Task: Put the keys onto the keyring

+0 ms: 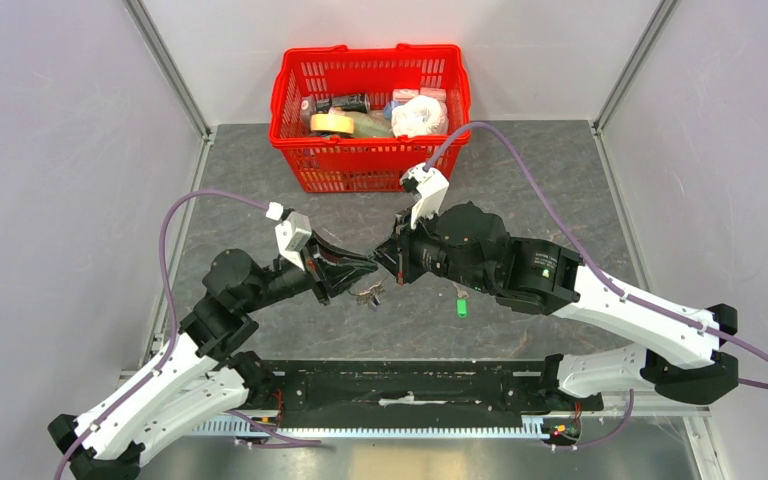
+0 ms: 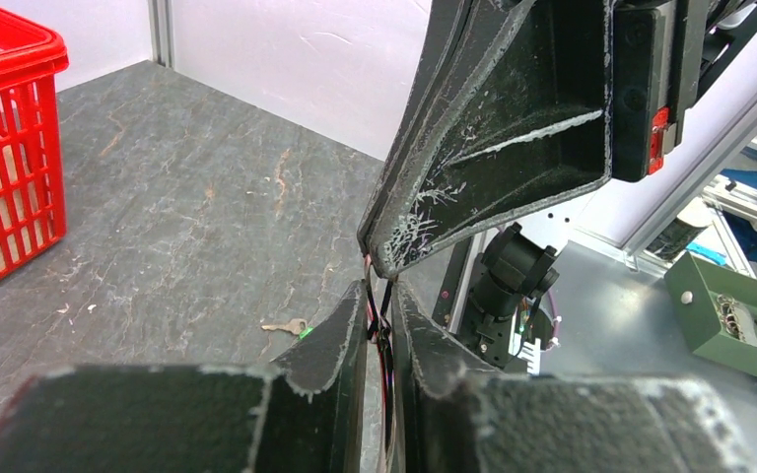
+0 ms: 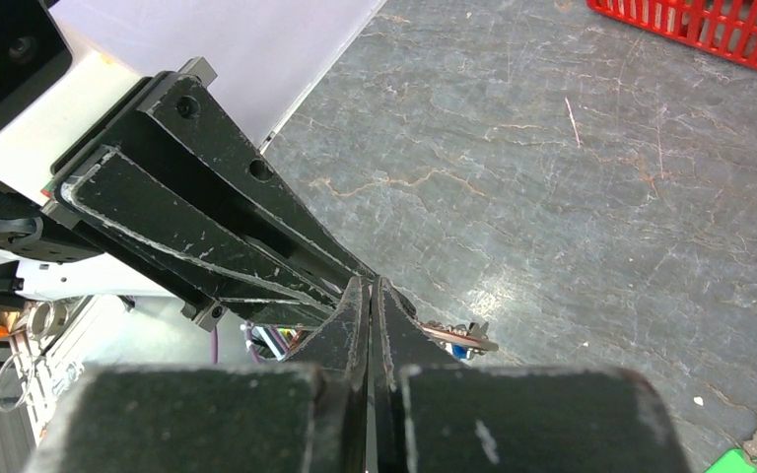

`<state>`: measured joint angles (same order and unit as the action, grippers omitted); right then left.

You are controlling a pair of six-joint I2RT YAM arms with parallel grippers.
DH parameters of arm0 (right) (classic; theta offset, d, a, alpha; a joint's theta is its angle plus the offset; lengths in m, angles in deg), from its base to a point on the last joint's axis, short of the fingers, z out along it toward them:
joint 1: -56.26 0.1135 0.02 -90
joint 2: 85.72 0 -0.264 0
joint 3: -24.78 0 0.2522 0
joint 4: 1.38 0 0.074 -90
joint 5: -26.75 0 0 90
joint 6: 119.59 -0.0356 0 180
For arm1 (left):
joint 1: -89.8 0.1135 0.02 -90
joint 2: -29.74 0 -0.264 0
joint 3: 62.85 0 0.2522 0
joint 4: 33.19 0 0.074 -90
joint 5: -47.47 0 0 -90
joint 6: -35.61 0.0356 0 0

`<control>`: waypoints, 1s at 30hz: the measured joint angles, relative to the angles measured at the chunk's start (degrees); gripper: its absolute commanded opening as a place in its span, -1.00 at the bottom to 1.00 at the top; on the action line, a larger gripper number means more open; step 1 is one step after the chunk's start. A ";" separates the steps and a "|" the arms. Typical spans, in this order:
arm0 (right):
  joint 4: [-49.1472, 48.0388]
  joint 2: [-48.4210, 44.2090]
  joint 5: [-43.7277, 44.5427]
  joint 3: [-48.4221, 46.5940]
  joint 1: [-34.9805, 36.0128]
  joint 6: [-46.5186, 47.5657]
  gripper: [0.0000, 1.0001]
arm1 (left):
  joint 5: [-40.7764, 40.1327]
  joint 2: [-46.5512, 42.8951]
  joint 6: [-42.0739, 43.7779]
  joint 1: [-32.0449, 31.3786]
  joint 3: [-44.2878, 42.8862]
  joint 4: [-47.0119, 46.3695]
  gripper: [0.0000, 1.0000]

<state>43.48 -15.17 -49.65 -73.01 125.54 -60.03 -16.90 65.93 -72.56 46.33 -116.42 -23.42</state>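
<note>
The keyring [image 1: 369, 295], with its small silvery keys, hangs between my two gripper tips above the middle of the table. My left gripper [image 1: 370, 266] is slightly open around the thin ring, which runs between its fingers in the left wrist view [image 2: 379, 291]. My right gripper [image 1: 384, 256] meets it tip to tip and is shut on the same ring [image 3: 370, 283]. The silvery keys [image 3: 463, 335] stick out beside its finger, with a bit of the blue key [image 3: 457, 346] under them. The green key [image 1: 460, 306] lies on the table to the right, and shows in both wrist views [image 2: 296, 328] [image 3: 744, 459].
A red basket [image 1: 282, 100] filled with several items stands at the back centre; it shows at the left edge in the left wrist view [image 2: 10, 148]. A black rail [image 1: 410, 385] runs along the near edge between the arm bases.
</note>
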 measured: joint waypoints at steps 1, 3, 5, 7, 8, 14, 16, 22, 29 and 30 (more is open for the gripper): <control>-0.02 0.00 -0.02 0.00 0.00 0.00 -1.00 | 0.00 0.00 0.00 0.00 0.00 0.00 -0.55; -0.42 0.00 -0.02 0.00 0.00 -0.02 -1.00 | 0.00 0.00 0.00 0.00 0.00 0.31 -0.51; -1.05 -0.07 0.00 -0.02 0.00 -0.02 -1.00 | 0.02 0.15 0.00 0.00 0.00 1.14 -0.49; -1.36 -0.13 0.00 -0.02 0.00 -0.02 -1.00 | 0.02 0.22 0.00 0.00 0.00 1.44 -0.47; -1.51 -0.15 0.00 -0.02 0.00 -0.02 -1.00 | 0.02 0.31 0.00 0.00 0.00 1.60 -0.47; -1.75 -0.22 0.02 -0.02 0.00 -0.02 -1.00 | 0.02 0.17 0.02 0.00 0.00 1.75 -0.46; -1.79 -0.22 0.02 -0.02 0.00 0.00 -1.00 | 0.00 0.07 0.02 0.00 0.00 1.75 -0.45; -1.81 -0.22 0.02 -0.02 0.00 -0.02 -1.00 | -0.02 -1.05 0.02 0.00 0.00 1.75 -0.38; -1.92 -0.22 0.00 -0.02 0.00 -0.04 -1.00 | -0.09 -2.54 0.02 0.00 0.00 1.70 -0.35; -1.92 -0.22 0.00 -0.02 0.00 -0.04 -1.00 | -0.11 -2.54 0.02 0.00 0.02 1.70 -0.35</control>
<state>41.55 -15.39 -49.65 -73.03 125.54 -60.07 -17.01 63.39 -72.54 46.33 -116.40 -21.71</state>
